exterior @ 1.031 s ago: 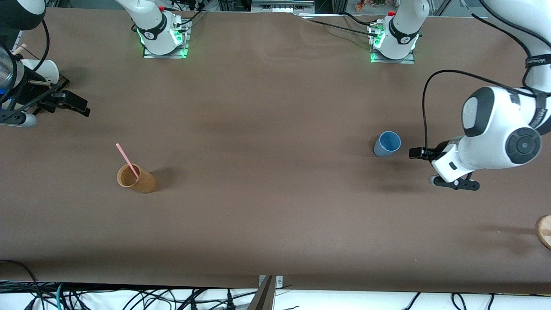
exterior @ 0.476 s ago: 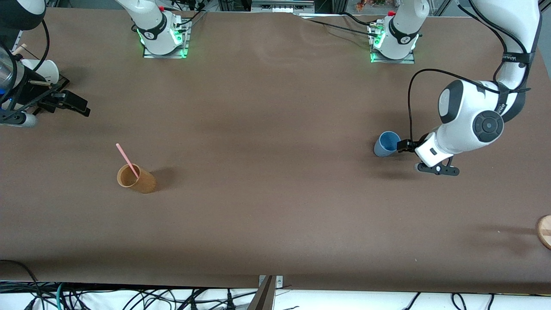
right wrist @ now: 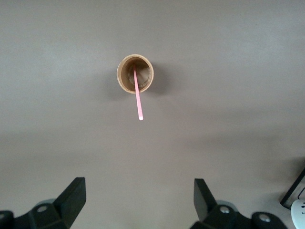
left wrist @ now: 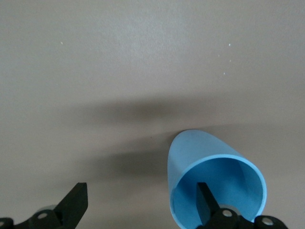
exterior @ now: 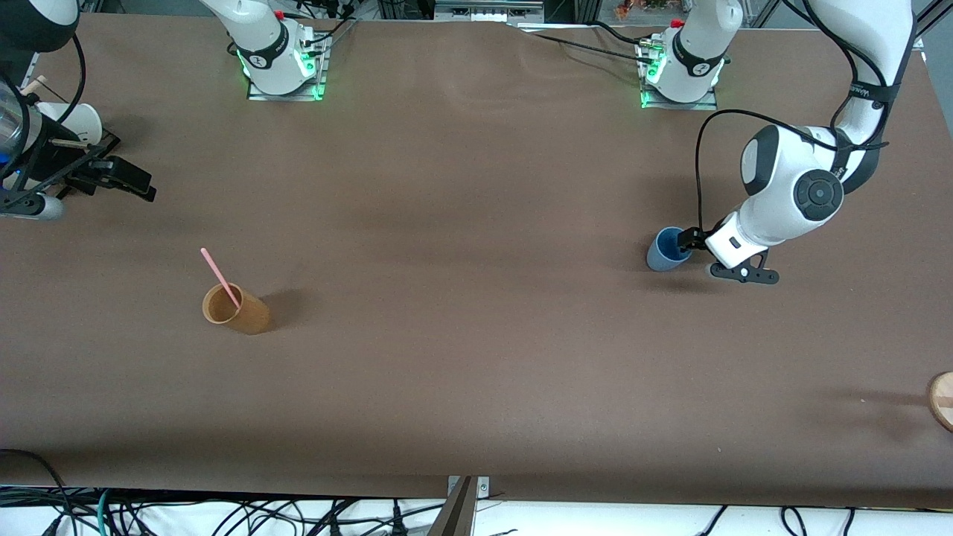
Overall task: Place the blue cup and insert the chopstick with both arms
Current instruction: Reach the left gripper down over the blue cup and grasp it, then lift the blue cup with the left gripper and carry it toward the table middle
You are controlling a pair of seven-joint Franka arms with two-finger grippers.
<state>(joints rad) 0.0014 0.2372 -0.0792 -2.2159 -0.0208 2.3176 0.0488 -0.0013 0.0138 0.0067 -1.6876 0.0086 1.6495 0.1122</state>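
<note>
The small light-blue tapered plastic cup (exterior: 668,249) stands upright on the brown surface (exterior: 476,372) toward the left arm's end. The left gripper (left wrist: 138,202) is down at the cup's rim with its jaws apart: in the left wrist view one finger (left wrist: 206,200) reaches inside the cup's mouth while the other finger (left wrist: 74,206) hangs well outside the wall, so the jaws straddle the wall without clamping it. Nothing is held.

The thin pink chopstick (exterior: 220,278) leans in the orange-brown cup (exterior: 237,310), which sits toward the right arm's end of the surface, nearer the front camera than the blue cup. The right gripper (right wrist: 138,202) waits high over that end, jaws apart and empty, looking down on the brown cup and its stick. A white paper cup (exterior: 73,121) stands at the surface's edge beside that arm.

The step in hand looks like the grasp of the blue cup. The next move likely calls for closing the jaws on the cup's wall, gently enough not to tip or squash the light plastic, then lifting it straight up to its placing spot. The chopstick transfer is not yet begun.
</note>
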